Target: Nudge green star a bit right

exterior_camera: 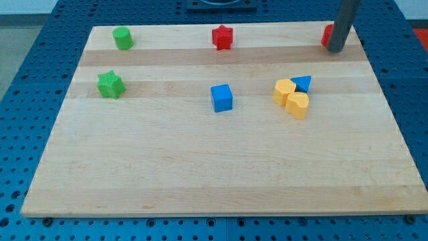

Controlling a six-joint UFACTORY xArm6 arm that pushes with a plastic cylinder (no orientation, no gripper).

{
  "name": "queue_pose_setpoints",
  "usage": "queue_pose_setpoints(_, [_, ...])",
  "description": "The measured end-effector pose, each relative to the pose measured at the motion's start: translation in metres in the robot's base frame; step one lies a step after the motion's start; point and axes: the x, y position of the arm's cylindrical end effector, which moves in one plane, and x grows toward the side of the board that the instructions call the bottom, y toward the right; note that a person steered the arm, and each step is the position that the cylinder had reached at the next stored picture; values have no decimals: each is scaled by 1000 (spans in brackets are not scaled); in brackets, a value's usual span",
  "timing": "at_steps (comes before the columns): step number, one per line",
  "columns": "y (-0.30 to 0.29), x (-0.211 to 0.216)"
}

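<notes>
The green star point(110, 84) sits on the wooden board point(221, 167) at the view's left, below a green round block point(123, 37) near the top left corner. My tip point(334, 49) is at the view's top right, far from the green star, touching or just in front of a red block point(327, 35) that the rod partly hides.
A red star point(223, 37) sits at the top middle. A blue cube point(221, 98) is near the centre. To its right, two yellow blocks point(291, 98) and a blue triangle point(302, 83) cluster together.
</notes>
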Motion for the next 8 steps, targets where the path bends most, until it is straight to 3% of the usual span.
queue_pose_setpoints(4, [-1,9])
queue_pose_setpoints(8, [-136,60])
